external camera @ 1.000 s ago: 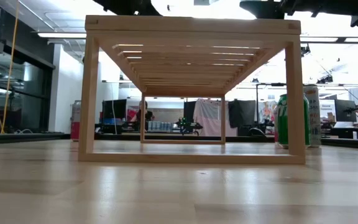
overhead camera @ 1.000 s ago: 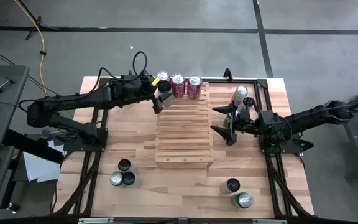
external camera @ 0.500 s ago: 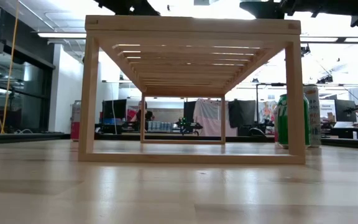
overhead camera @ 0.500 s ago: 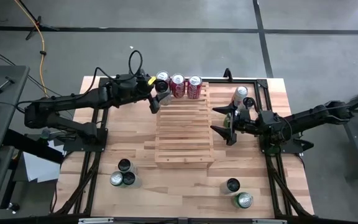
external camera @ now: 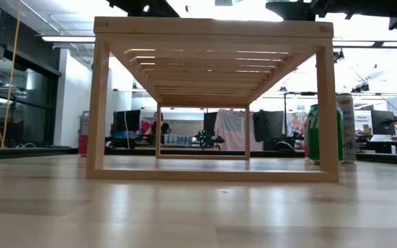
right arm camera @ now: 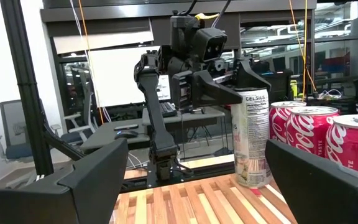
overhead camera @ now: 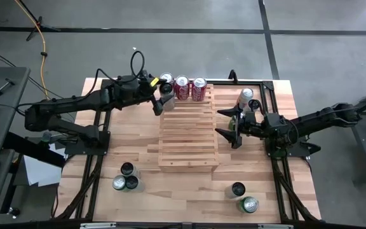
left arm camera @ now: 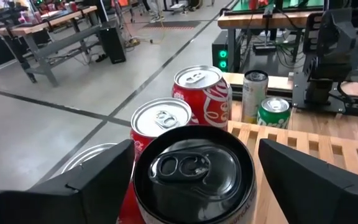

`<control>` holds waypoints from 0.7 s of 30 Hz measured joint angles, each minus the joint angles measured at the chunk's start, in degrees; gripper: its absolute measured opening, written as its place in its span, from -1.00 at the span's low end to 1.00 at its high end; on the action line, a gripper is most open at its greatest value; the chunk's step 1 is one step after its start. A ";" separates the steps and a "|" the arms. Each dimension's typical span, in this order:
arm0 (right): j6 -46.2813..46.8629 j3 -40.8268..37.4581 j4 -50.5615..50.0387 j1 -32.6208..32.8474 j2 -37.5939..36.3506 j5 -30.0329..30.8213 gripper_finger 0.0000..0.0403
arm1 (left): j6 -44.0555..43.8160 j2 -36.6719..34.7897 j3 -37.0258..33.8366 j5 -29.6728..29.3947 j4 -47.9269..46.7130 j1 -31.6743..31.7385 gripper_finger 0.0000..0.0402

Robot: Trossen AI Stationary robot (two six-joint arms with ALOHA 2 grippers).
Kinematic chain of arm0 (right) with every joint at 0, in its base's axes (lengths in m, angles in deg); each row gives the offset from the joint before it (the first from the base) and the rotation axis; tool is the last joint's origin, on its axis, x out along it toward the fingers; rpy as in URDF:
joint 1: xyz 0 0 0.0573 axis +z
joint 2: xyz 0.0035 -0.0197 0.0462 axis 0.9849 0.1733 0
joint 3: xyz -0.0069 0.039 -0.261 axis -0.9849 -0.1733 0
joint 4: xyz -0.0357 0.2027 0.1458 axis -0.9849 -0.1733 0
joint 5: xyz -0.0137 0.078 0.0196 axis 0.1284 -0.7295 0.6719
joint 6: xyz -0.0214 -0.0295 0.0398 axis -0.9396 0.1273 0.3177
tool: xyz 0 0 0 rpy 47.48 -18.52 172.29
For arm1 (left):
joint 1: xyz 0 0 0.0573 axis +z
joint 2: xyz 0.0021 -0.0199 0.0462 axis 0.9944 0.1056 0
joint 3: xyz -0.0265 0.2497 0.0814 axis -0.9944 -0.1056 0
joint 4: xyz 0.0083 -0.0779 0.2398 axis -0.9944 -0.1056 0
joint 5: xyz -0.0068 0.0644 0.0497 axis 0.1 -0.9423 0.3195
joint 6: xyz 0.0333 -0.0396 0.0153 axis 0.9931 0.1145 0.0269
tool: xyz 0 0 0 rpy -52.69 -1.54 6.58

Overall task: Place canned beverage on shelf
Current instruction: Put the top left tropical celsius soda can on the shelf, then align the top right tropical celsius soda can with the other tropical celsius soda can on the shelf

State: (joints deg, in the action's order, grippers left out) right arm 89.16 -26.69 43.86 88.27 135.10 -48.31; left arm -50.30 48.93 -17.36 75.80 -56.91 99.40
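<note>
Left gripper (overhead camera: 163, 97) fingers apart, straddling tall can (overhead camera: 168, 89) standing on shelf (overhead camera: 188, 130) corner beside red cans (overhead camera: 190, 88); right gripper (overhead camera: 229, 123) spread, beside shelf.

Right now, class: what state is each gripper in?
Left gripper: open, fingers either side of the tall Celsius can on the shelf.
Right gripper: open, holding nothing.

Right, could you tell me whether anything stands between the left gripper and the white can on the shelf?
Nothing visible: the left gripper flanks the white can on the shelf, with red cans just beyond.
</note>
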 joint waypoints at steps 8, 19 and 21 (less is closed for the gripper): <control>0.00 0.00 -0.02 0.00 -0.01 0.00 0.82 | 0.00 -1.08 0.22 0.00 0.35 -0.02 0.67; -0.02 0.00 -0.07 -0.01 0.01 0.02 0.82 | -0.91 -5.97 0.26 -0.16 0.34 -0.04 0.67; -0.02 0.00 -0.07 -0.02 0.01 0.02 0.82 | -0.92 -7.20 0.26 -0.03 0.27 -0.08 0.67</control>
State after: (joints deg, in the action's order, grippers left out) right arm 89.14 -26.69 43.80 88.25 135.10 -48.28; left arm -51.22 41.73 -17.09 75.76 -56.63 99.33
